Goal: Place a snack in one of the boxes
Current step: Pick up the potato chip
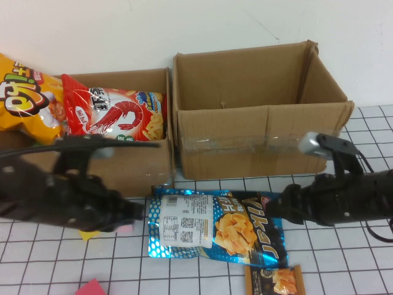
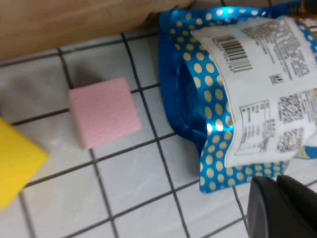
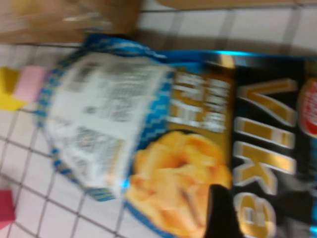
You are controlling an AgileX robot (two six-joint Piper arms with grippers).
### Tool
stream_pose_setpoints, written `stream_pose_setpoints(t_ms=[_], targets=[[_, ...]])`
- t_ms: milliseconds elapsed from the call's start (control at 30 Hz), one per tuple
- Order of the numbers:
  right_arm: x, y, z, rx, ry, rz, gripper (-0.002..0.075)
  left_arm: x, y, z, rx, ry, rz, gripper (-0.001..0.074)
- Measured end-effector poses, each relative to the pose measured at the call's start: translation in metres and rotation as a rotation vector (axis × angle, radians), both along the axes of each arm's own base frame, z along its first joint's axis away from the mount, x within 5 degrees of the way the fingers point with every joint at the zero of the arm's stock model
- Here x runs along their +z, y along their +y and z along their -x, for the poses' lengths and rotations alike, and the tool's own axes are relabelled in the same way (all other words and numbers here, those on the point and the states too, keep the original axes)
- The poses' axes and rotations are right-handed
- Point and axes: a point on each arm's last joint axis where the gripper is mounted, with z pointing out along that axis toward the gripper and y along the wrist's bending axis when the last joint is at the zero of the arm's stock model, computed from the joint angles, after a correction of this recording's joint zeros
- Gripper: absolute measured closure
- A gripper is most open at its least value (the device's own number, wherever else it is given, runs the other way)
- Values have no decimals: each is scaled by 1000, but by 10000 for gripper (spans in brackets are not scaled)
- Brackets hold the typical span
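Gridded desk (image 1: 368,270). Two cardboard boxes at the back: bigger right box (image 1: 258,132) open, left box (image 1: 132,163) with a red shrimp snack bag (image 1: 113,114) and a yellow bag (image 1: 27,92) propped in it. Blue-and-black chip bag (image 1: 215,226) lies flat on the desk in front of the boxes, between both grippers. Left gripper (image 1: 138,211) sits at the bag's barcode end, fingers (image 2: 280,208) just beside its edge; fully shut, nothing seen held. Right gripper (image 1: 276,206) at the bag's opposite end, over its black part; finger spread can't tell. Pink block (image 2: 104,111) and yellow block (image 2: 15,163) next to left fingers.
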Motion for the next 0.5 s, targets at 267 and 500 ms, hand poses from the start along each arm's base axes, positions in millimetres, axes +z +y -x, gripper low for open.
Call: stream_pose_setpoints(t_ms=[267, 500], targets=[[-15, -24, -10, -56, 87, -34, 163, -39, -16, -31, 40, 104, 5, 737], [-39, -25, -10, -29, 198, -81, 85, -50, -16, -41, 96, 97, 15, 737]])
